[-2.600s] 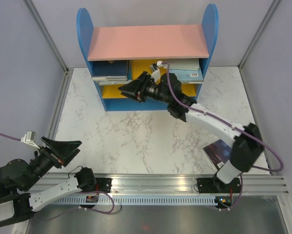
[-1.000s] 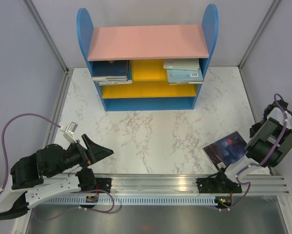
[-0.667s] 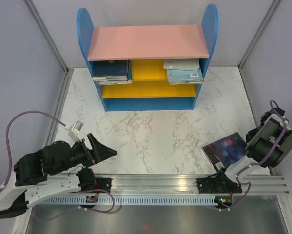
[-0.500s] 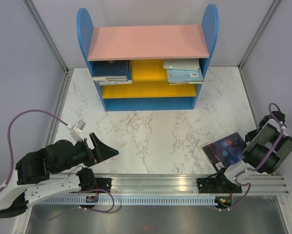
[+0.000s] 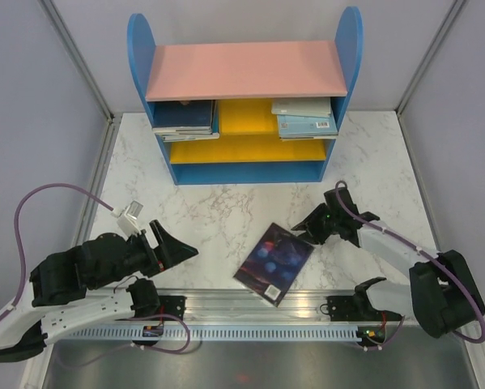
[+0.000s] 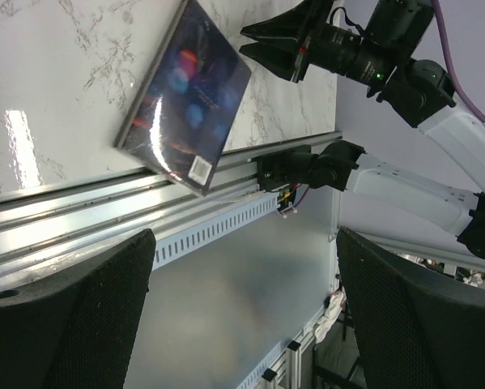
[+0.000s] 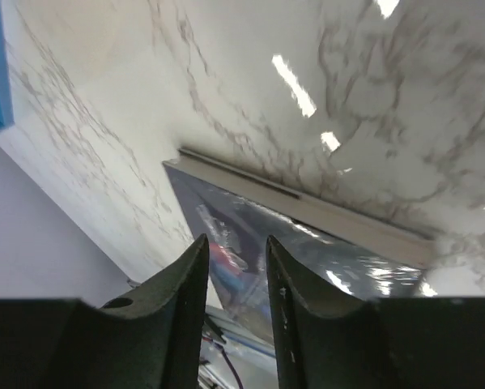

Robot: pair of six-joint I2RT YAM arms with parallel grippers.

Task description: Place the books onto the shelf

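Note:
A navy book (image 5: 274, 261) with glowing spots lies flat at the table's front edge, its near corner over the rail; it also shows in the left wrist view (image 6: 189, 105) and the right wrist view (image 7: 226, 211). My right gripper (image 5: 300, 228) hovers just past its far right corner, fingers slightly apart with nothing between them (image 7: 236, 241). My left gripper (image 5: 174, 246) stands wide open and empty at the front left (image 6: 242, 324). The shelf (image 5: 246, 69) at the back holds two stacks of books, one on the left (image 5: 184, 118) and one on the right (image 5: 305, 118).
A metal rail (image 5: 226, 303) runs along the table's near edge, under both arm bases. Grey walls with frame posts close in the left (image 5: 31, 121) and right (image 5: 469, 121) sides. The left arm's purple cable (image 5: 44, 198) loops above it.
My right arm swung from the far right edge to the front middle with the navy book, which now lies flat there. Its jaws parted a little. The left arm moved toward the middle and a little lower.

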